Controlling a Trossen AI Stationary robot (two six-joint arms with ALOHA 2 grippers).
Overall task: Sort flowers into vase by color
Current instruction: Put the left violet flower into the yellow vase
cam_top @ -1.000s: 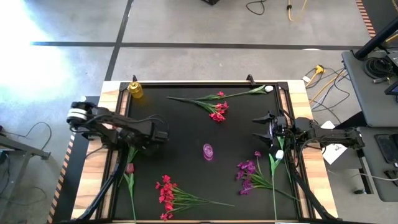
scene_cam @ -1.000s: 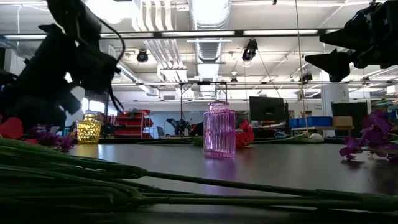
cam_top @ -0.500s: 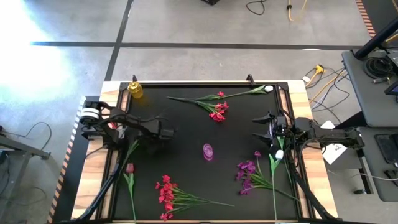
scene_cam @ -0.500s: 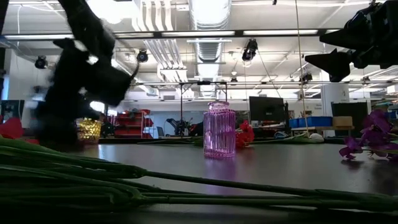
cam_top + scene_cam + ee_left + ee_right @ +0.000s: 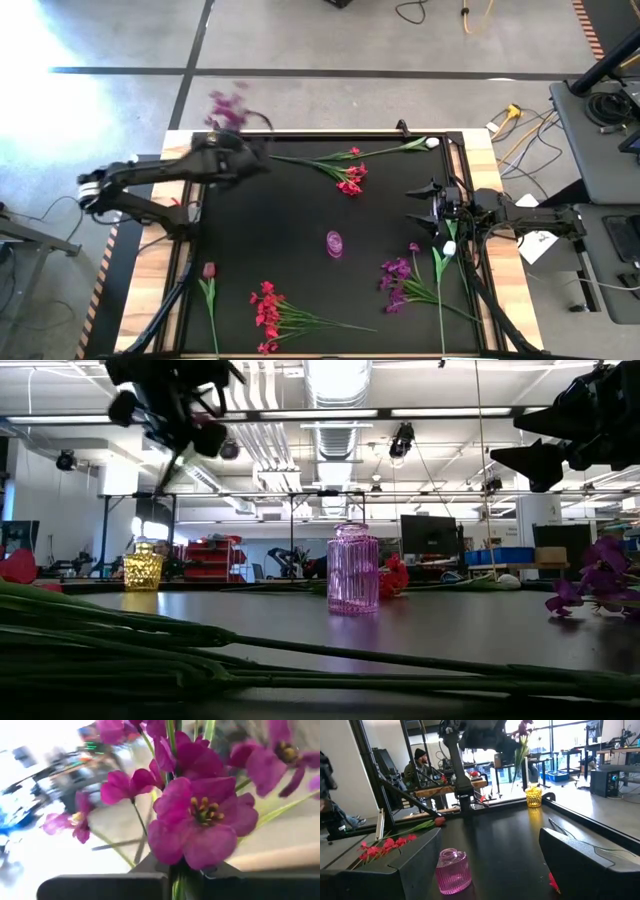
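free: my desk centre-left bare | blocked: pink vase mid-desk, yellow vase far-left corner, flowers along edges

The black worktop has a wooden border. A pink ribbed glass vase stands near its middle and a yellow glass vase at its far left corner. Red-pink clusters, a dark red bud, purple sprays and white buds lie flat around them.
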